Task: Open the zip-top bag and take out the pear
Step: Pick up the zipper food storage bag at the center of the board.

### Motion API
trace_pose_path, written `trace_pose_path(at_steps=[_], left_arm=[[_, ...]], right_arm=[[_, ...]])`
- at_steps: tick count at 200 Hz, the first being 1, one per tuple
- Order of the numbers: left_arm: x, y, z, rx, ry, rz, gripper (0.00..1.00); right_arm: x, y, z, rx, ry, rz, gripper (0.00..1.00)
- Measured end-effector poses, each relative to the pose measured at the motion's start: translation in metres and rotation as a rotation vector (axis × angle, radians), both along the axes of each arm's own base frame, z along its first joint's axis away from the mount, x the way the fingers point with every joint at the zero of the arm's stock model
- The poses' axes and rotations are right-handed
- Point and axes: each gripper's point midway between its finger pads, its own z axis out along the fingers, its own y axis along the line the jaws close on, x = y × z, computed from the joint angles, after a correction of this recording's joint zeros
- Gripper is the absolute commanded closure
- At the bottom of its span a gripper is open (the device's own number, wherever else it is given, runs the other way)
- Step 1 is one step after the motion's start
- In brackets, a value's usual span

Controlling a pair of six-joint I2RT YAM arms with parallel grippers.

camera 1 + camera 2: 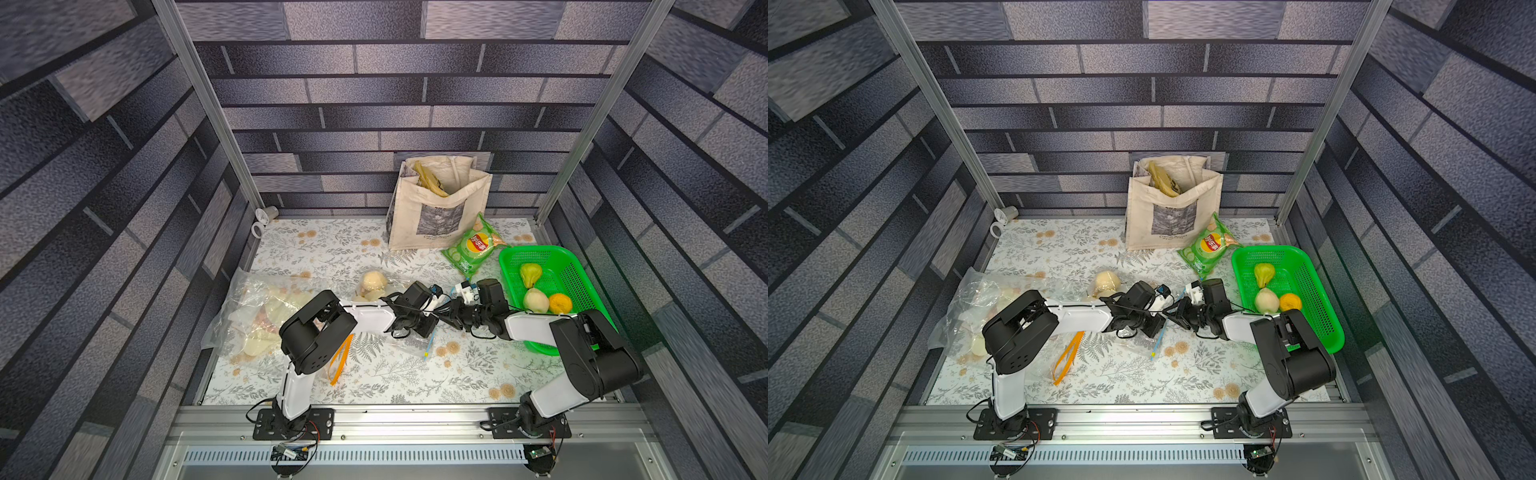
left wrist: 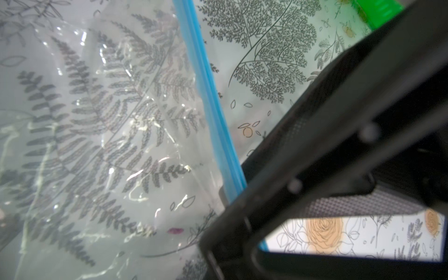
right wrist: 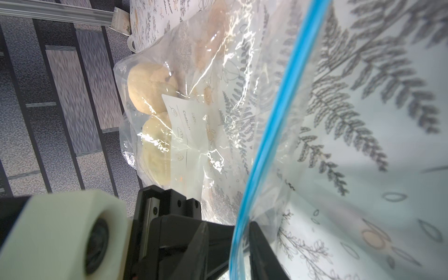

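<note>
The left gripper (image 2: 236, 194) is clamping the zip-top bag's (image 3: 206, 126) seal (image 3: 278, 109) and the right gripper has it between its partly open jaws, likely to part it.

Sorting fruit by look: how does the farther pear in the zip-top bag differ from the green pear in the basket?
The bagged pear is pale tan and looks round; the basket pear is green and tapers. The bagged pear sits inside the zip-top bag; the basket pear lies bare in the green basket. Both look whole.
</note>
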Motion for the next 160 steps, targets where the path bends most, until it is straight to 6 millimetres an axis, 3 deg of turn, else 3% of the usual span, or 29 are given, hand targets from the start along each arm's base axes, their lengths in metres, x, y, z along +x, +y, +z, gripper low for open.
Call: trace_pose_path(at_steps=[74,160], left_arm=[[-0.027,0.058,0.007,0.112,0.106,0.050,0.78],[-0.052,0.078,0.070,0.003,0.094,0.062,0.59]], right_arm=[[0.015,0.009,0.013,0.003,-0.041,-0.013,0.63],[0.013,-0.002,0.016,-0.115,-0.033,-0.016,0.68]])
